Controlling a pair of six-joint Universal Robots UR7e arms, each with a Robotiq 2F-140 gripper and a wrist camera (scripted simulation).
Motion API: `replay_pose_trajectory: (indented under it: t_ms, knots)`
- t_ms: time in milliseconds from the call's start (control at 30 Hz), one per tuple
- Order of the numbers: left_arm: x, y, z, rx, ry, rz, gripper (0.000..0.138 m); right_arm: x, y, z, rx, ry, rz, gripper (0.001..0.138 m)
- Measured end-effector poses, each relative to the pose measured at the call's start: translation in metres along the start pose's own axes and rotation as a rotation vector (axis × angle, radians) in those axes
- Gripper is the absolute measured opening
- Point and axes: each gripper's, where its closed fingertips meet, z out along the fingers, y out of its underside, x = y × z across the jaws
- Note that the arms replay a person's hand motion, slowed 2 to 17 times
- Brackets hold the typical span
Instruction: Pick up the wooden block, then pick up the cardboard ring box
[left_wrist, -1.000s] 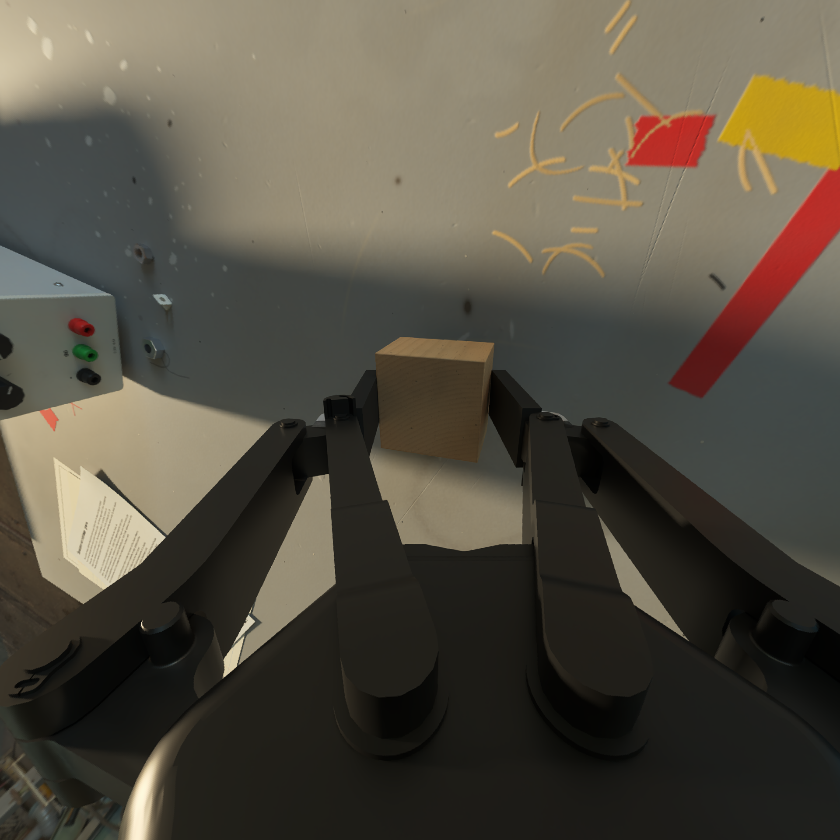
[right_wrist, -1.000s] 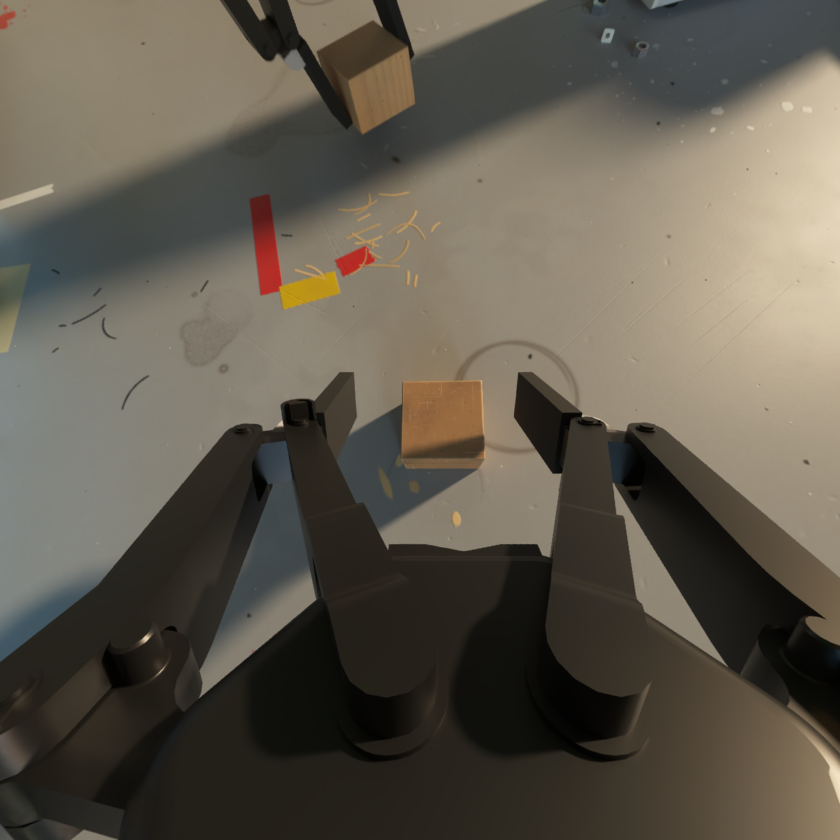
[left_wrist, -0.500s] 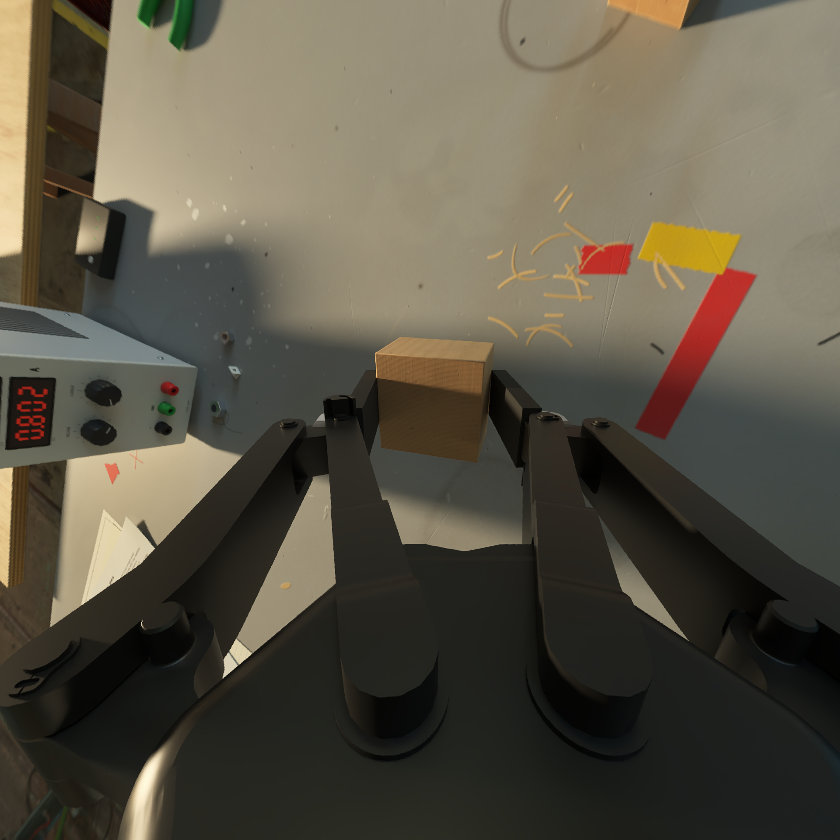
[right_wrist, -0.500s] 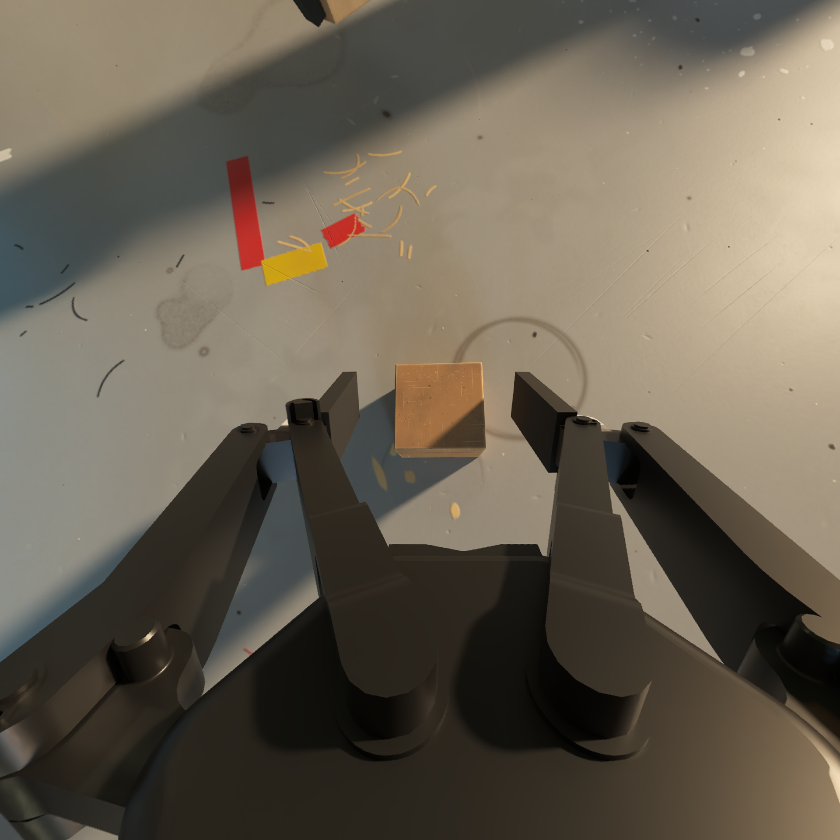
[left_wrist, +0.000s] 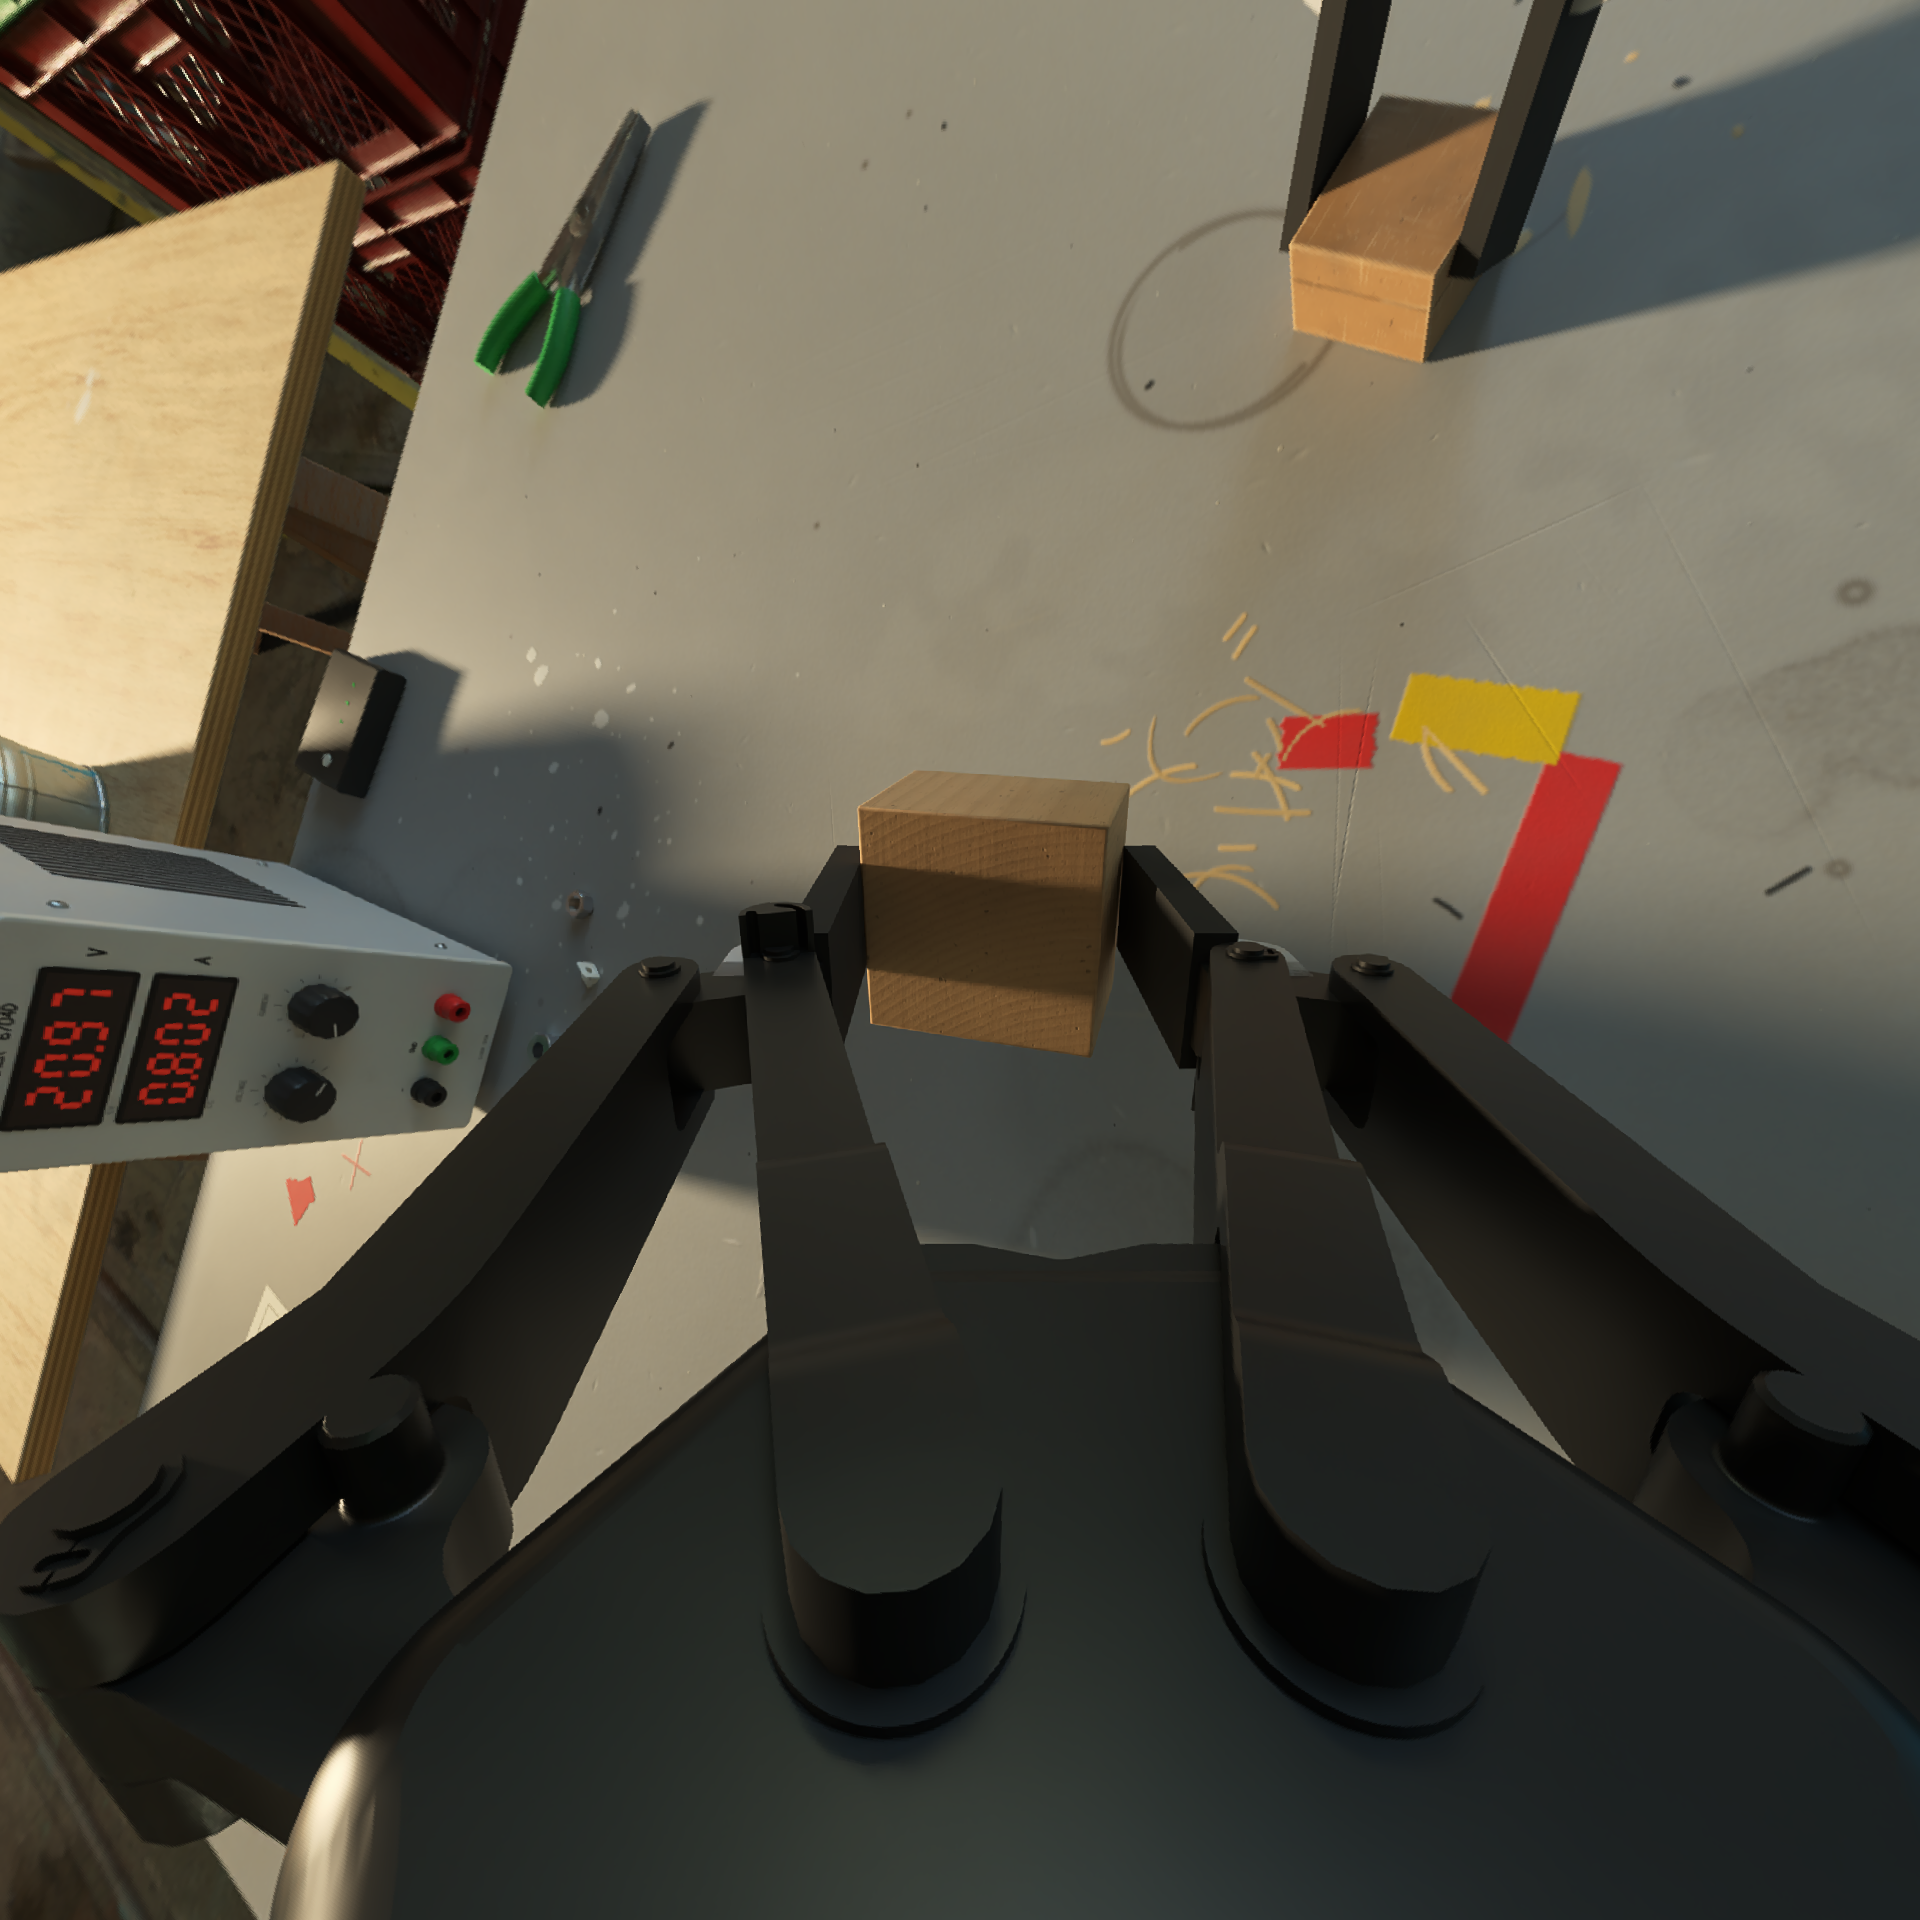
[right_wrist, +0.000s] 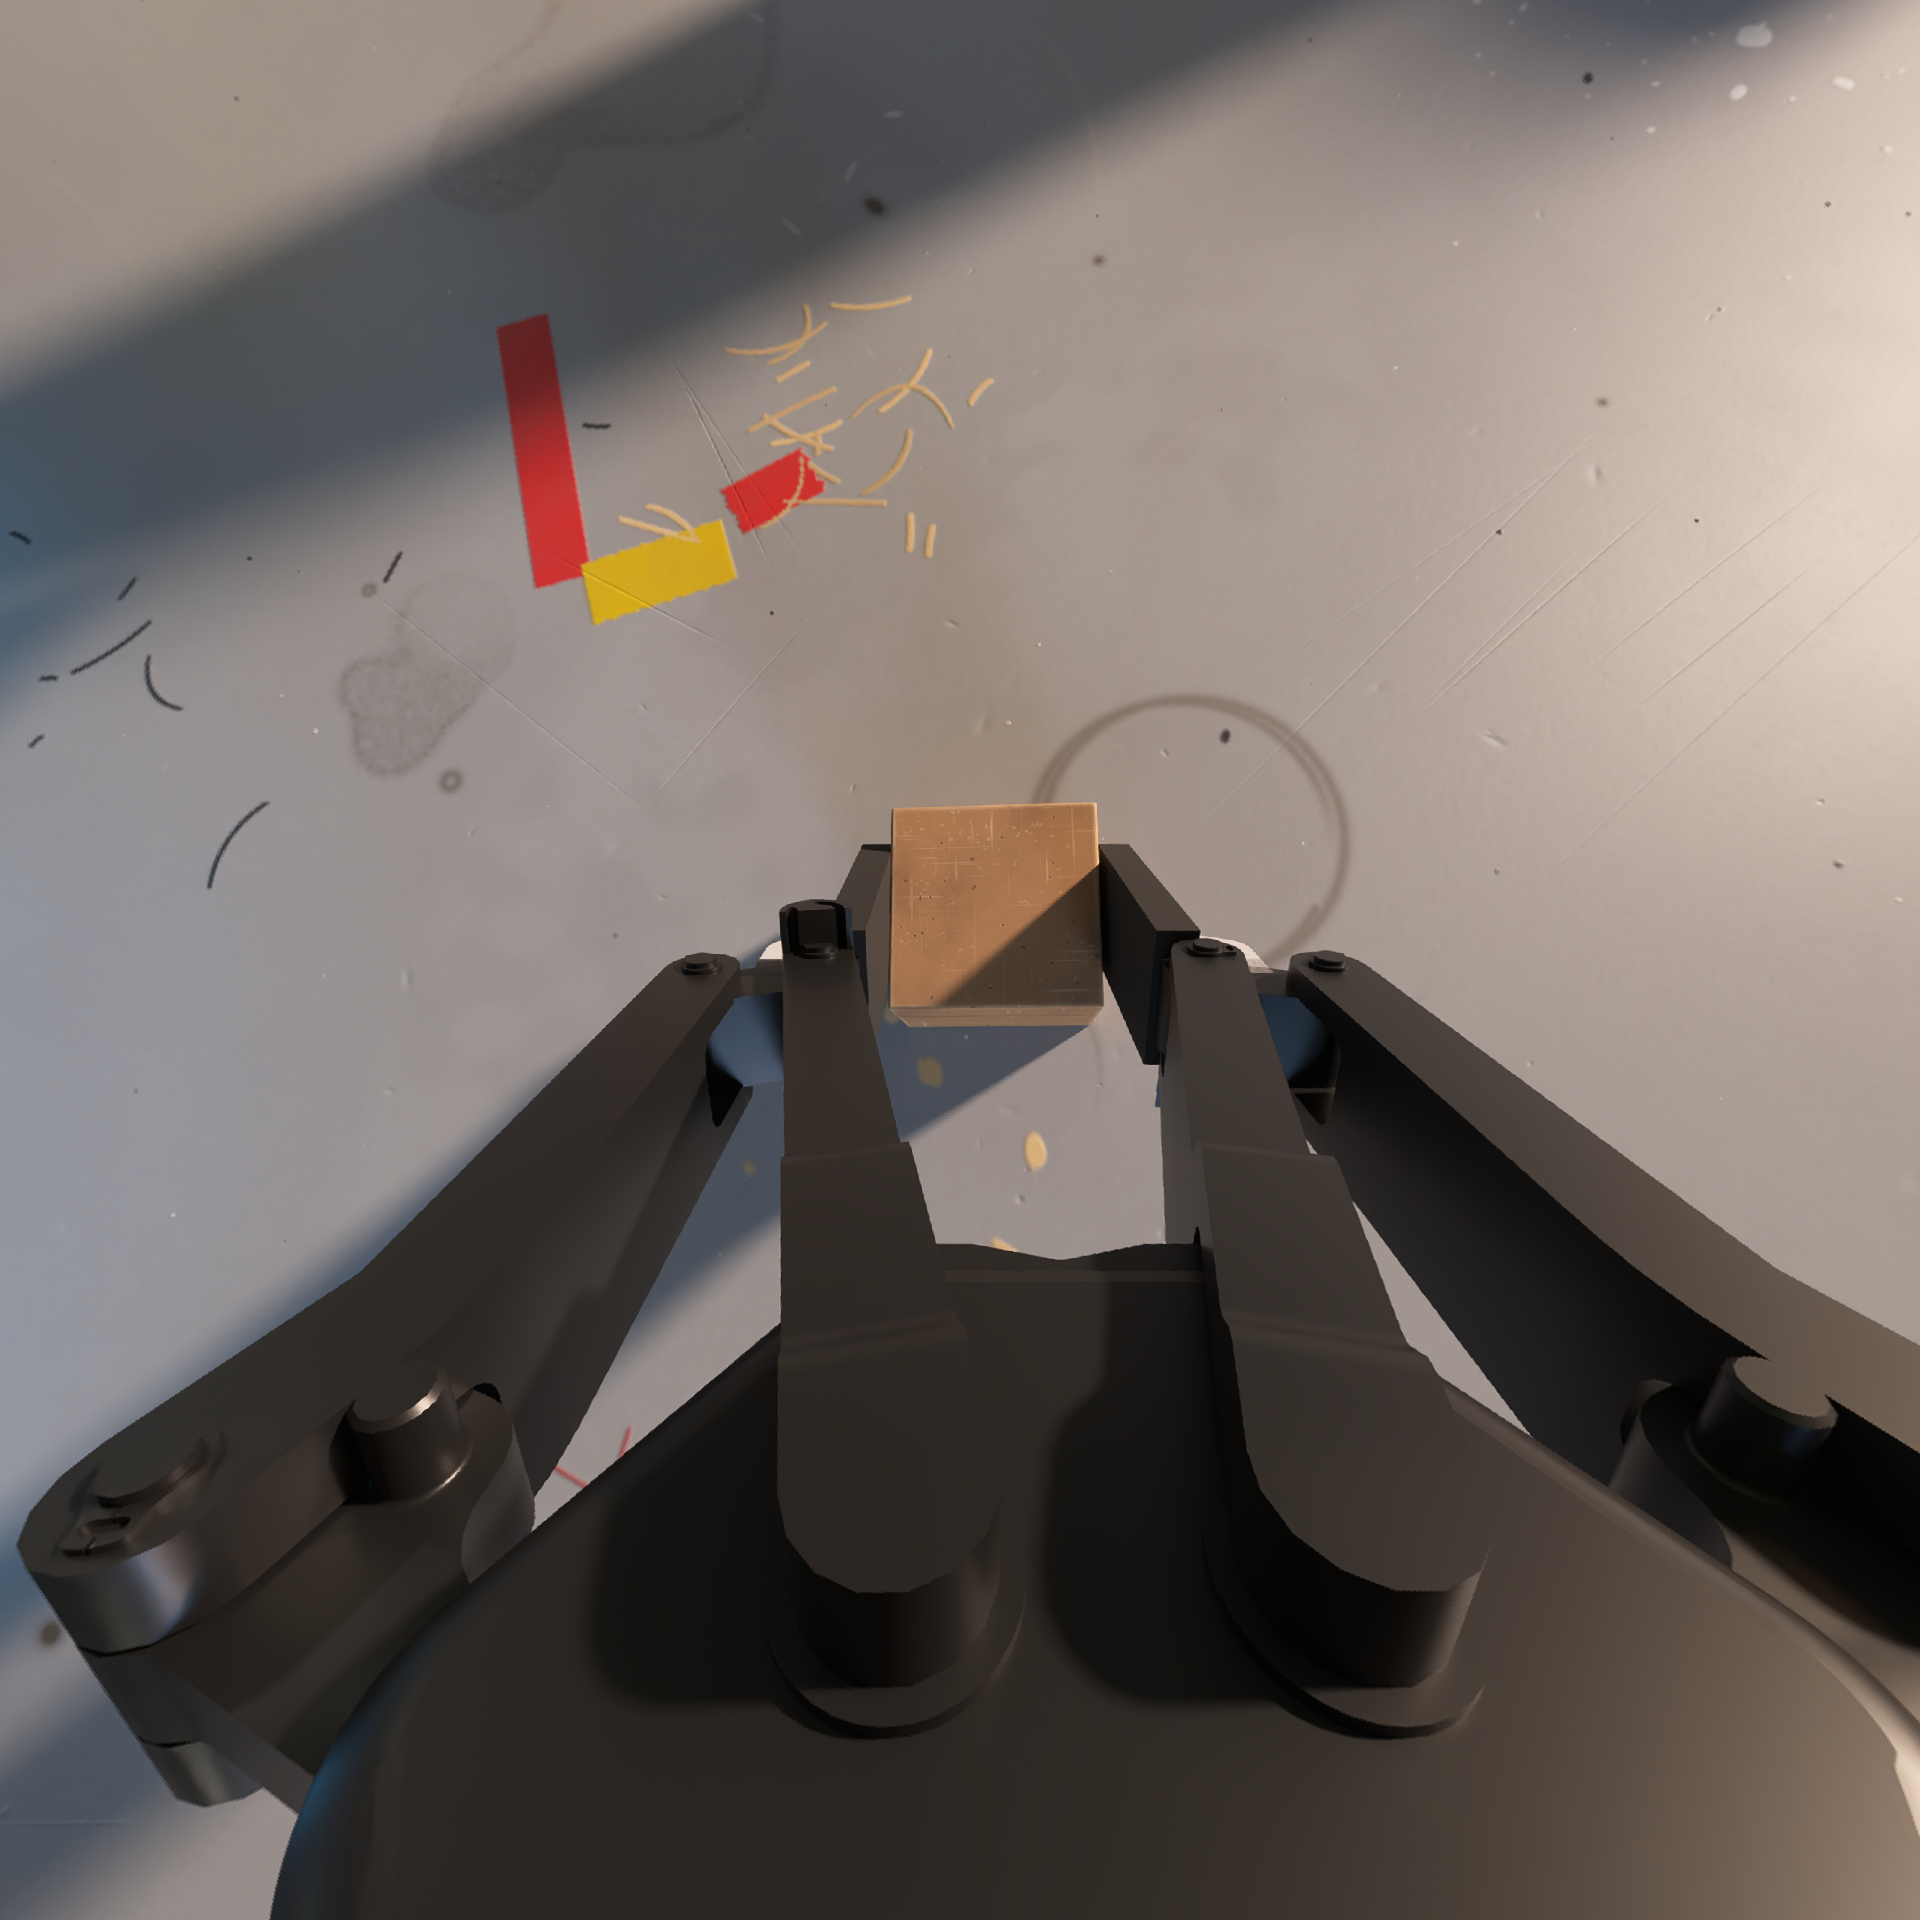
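The right tool (right_wrist: 995, 935) has just closed on the ring box (right_wrist: 994, 909) beside the ring stain (right_wrist: 1320, 800); the left tool (left_wrist: 992, 920) pinches the wooden block (left_wrist: 987, 914) aloft, so lifting remains.

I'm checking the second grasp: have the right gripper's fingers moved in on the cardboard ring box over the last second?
Yes. The right gripper has closed: its fingers, earlier apart from the cardboard ring box, now press both its sides, beside the ring stain.
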Motion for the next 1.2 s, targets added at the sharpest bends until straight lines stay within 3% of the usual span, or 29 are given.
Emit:
replay_pose_trajectory:
  t_ms: [467,733,967,1067,1200]
  knots:
    - [0.003,-0.027,0.000,0.132,0.014,0.002,0.064,0.006,0.004,-0.005,0.019,-0.012,0.015,0.052]
    - [0.012,-0.077,0.000,0.367,0.069,-0.032,0.064,0.012,0.009,-0.018,0.041,-0.014,0.039,0.052]
    - [0.032,-0.129,0.006,0.607,0.184,-0.099,0.064,0.020,0.015,-0.041,0.078,-0.005,0.068,0.052]
    - [0.037,-0.145,0.013,0.676,0.197,-0.118,0.064,0.023,0.017,-0.054,0.104,0.000,0.081,0.052]
    - [0.048,-0.157,0.029,0.708,0.223,-0.139,0.064,0.027,0.019,-0.073,0.153,0.010,0.102,0.052]
